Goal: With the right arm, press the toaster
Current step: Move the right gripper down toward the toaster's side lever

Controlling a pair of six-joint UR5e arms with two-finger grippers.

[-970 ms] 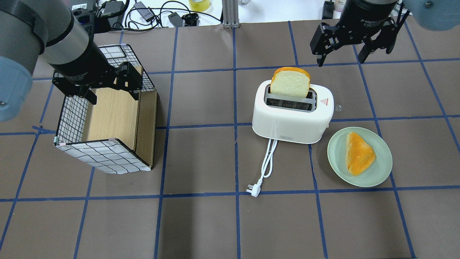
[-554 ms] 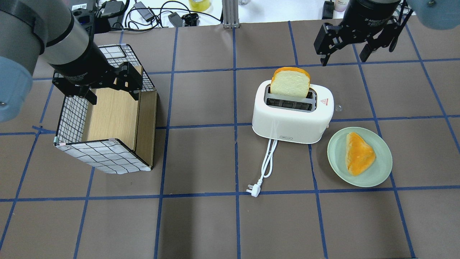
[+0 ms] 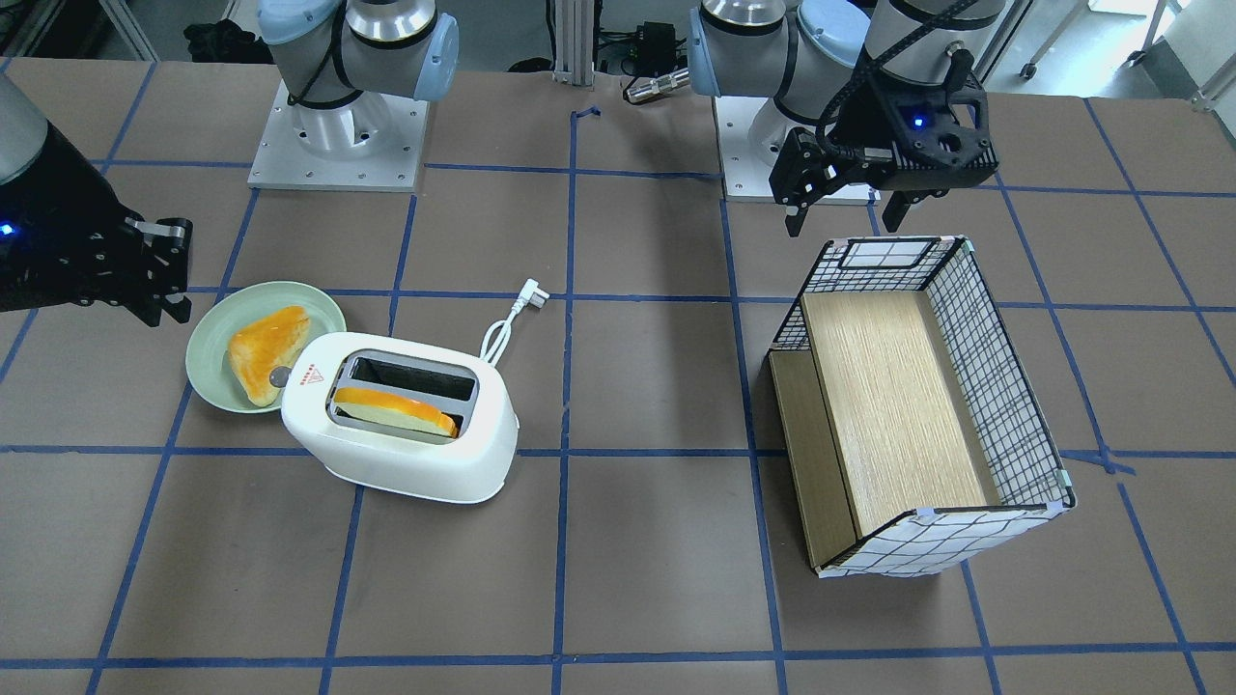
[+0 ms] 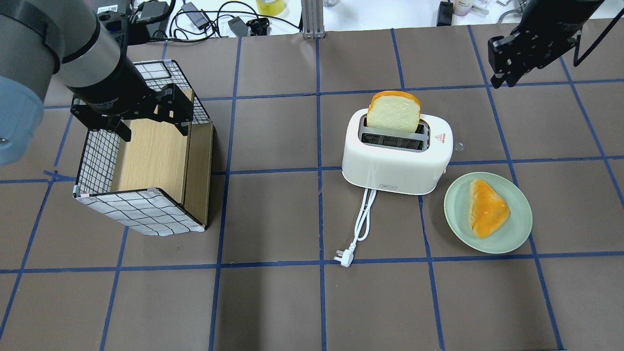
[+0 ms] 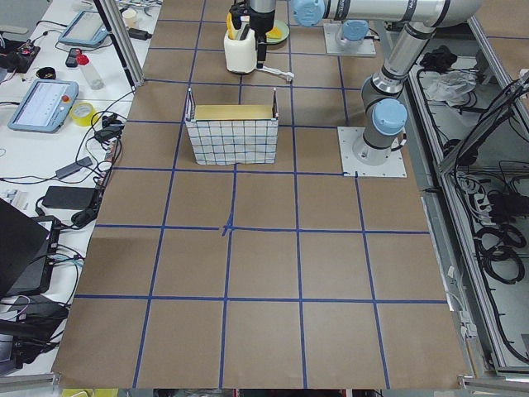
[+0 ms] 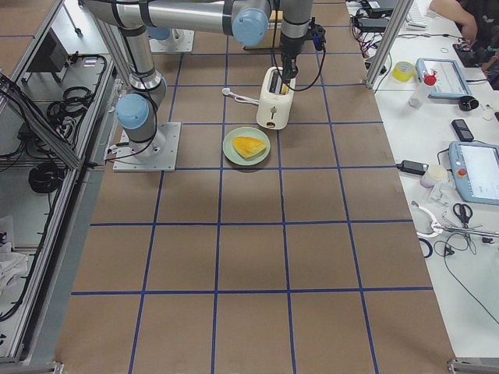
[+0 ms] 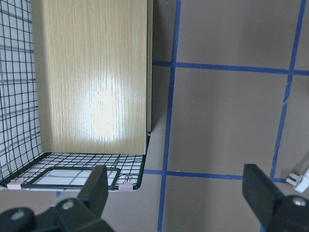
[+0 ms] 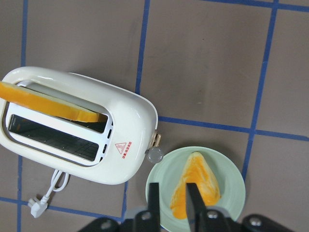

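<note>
The white toaster (image 4: 395,165) stands mid-table with a bread slice (image 4: 394,111) upright in its far slot. It also shows in the front view (image 3: 406,454) and the right wrist view (image 8: 120,121). Its small grey lever knob (image 8: 154,154) sticks out of the end that faces the green plate (image 4: 453,214). My right gripper (image 4: 502,78) hangs above the table, beyond and to the right of the toaster, touching nothing. In the right wrist view my right gripper (image 8: 173,198) is empty, its fingers drawn together with a narrow gap. My left gripper (image 4: 155,131) is open and empty over the basket (image 4: 141,214).
The plate holds a piece of orange-crusted bread (image 4: 487,207) just right of the toaster. The toaster's white cord (image 4: 363,219) and plug (image 4: 343,258) lie in front of it. Cables and boxes sit along the table's far edge.
My right gripper has moved right and turned at the wrist. Its fingers, spread wide before, now stand close together. The left arm, toaster and bread have not moved.
</note>
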